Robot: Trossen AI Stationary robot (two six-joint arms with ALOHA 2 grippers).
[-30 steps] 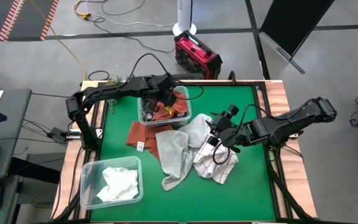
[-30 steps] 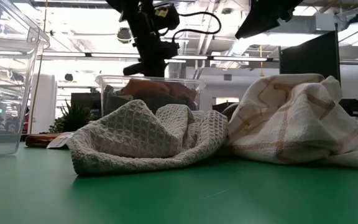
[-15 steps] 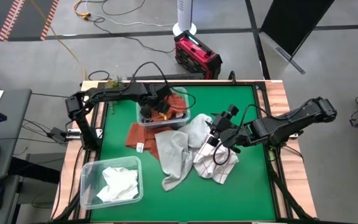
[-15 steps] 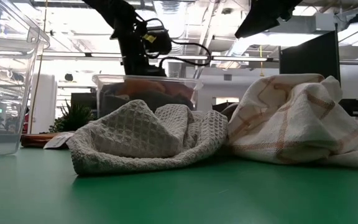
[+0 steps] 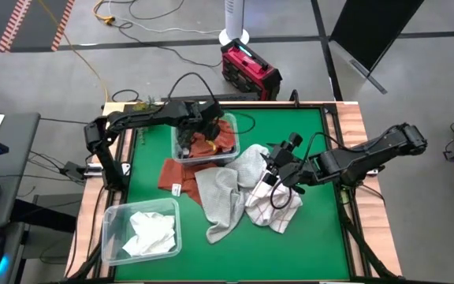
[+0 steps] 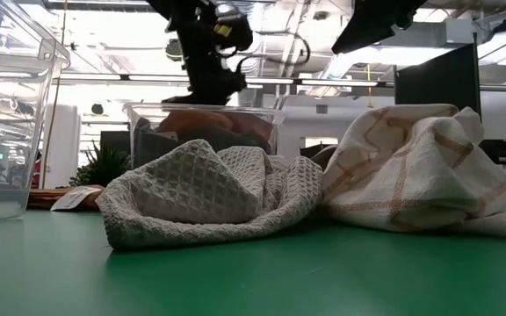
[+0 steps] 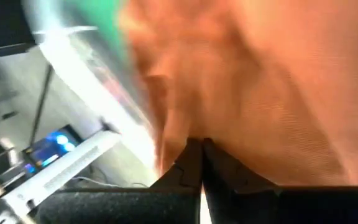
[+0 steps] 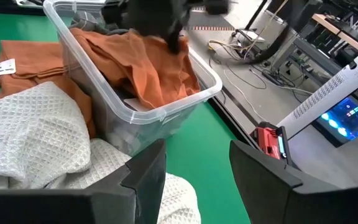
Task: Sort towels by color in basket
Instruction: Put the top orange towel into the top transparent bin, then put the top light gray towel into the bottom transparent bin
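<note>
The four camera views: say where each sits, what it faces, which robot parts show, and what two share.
High: overhead, looking down; both arms, left hand shut in the clear bin.
Low: table height; light grey towel, an arm above.
Left wrist: shut fingers against the rust towel.
Right wrist: open right hand facing that bin.
Shared: right wrist and high both show it.

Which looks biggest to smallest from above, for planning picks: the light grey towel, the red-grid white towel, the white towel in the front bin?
1. Light grey towel.
2. Red-grid white towel, partly hidden by the right gripper.
3. White towel, crumpled in the front bin.
</note>
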